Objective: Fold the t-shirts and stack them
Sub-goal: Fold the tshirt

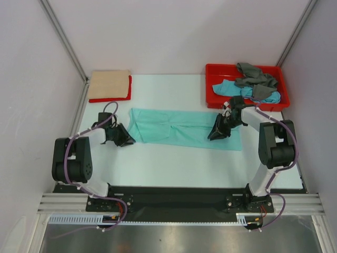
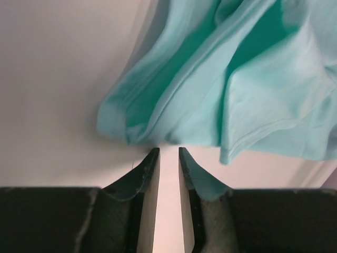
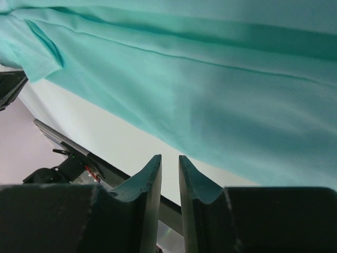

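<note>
A mint-green t-shirt [image 1: 179,127] lies on the table as a long flat strip. My left gripper [image 1: 128,140] sits at its left end. In the left wrist view the left gripper [image 2: 168,150] is open a narrow gap, bare table between its jaws, and its tips are just short of the rumpled mint-green t-shirt [image 2: 221,79] edge. My right gripper [image 1: 216,134] hovers over the strip's right part. In the right wrist view the right gripper [image 3: 169,157] is open slightly with nothing in it, the mint-green t-shirt [image 3: 210,79] beyond it. A folded beige t-shirt [image 1: 109,84] rests on a red t-shirt [image 1: 113,98] at the back left.
A red tray [image 1: 221,67] at the back right holds a crumpled grey t-shirt [image 1: 255,78] and a turquoise-blue t-shirt [image 1: 231,88]. White walls with metal posts close in the table on three sides. The arm bases stand on a black bar at the near edge.
</note>
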Robot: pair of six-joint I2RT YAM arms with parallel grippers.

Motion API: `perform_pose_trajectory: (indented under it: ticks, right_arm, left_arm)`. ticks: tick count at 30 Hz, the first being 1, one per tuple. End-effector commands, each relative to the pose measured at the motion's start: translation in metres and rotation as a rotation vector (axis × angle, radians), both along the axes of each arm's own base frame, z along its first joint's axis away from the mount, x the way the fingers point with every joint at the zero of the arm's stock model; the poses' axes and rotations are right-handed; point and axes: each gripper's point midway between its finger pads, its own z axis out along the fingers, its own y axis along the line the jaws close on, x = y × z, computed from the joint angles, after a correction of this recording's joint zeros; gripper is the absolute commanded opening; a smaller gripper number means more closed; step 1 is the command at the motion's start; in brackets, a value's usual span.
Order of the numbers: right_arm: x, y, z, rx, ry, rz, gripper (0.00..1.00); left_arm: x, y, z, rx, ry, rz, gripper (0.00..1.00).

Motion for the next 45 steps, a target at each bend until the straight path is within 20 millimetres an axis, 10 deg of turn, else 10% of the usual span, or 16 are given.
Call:
perform_pose_trajectory:
  ticks: [1, 10, 21, 27, 35, 45]
  right_arm:
    - [0.001, -0.007, 0.01, 0.006, -0.082, 0.017, 0.25]
    - [0.015, -0.02, 0.013, -0.031, -0.097, 0.025, 0.26]
    - [0.013, -0.015, 0.023, -0.024, -0.108, 0.027, 0.32]
    - [0.02, 0.057, 0.043, 0.115, -0.163, 0.123, 0.44]
    - [0.033, 0.147, 0.05, 0.266, -0.122, 0.203, 0.44]
    - [0.033, 0.179, 0.027, 0.282, -0.051, 0.224, 0.43]
  left_arm:
    - [-0.019, 0.011, 0.005, 0.045, 0.011, 0.054, 0.27]
    - [0.004, 0.022, 0.05, 0.084, -0.114, 0.133, 0.59]
    - [0.022, 0.021, 0.036, 0.061, -0.049, 0.141, 0.49]
    - [0.033, -0.017, 0.08, 0.034, -0.221, -0.071, 0.61]
    - [0.023, -0.049, 0.047, -0.014, -0.094, -0.188, 0.61]
    - [0.001, -0.064, 0.024, -0.048, -0.031, -0.162, 0.52]
